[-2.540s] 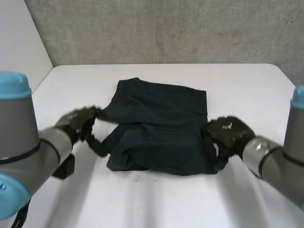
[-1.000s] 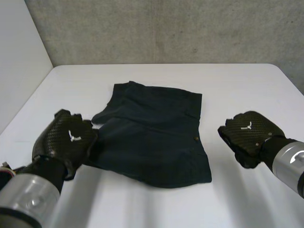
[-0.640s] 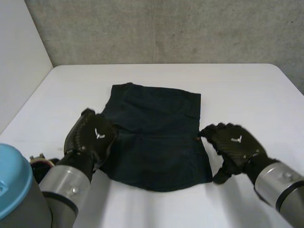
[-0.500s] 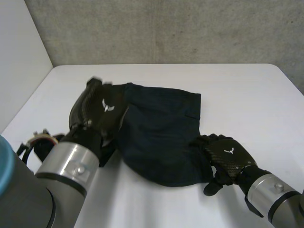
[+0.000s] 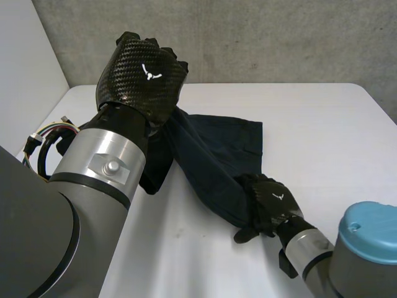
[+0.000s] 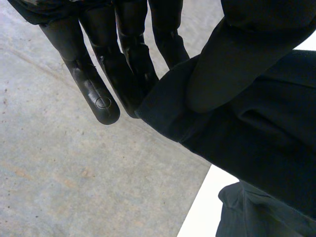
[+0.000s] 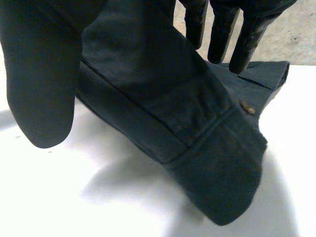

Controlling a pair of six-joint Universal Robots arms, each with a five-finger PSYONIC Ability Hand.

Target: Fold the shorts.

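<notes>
The dark shorts (image 5: 211, 155) hang stretched in a slanting band between my two hands, with part of them still on the white table (image 5: 322, 124). My left hand (image 5: 146, 74) is raised high above the table's left side. In the left wrist view its thumb (image 6: 247, 44) pinches a hem corner of the shorts (image 6: 256, 128) against straight fingers (image 6: 118, 64). My right hand (image 5: 271, 202) is low near the table's front and open at the opposite end. In the right wrist view the waistband (image 7: 163, 98) runs between its thumb (image 7: 39, 74) and fingers (image 7: 222, 34), lifted off the table.
A grey concrete wall (image 5: 248, 37) stands behind the table's far edge. A paler wall (image 5: 31, 74) borders the left side. My left forearm (image 5: 102, 167) crosses the near left of the table.
The left hand has taken hold of the shorts. The left hand has risen high and moved away from me with its corner. The right hand has moved left and lower, open.
</notes>
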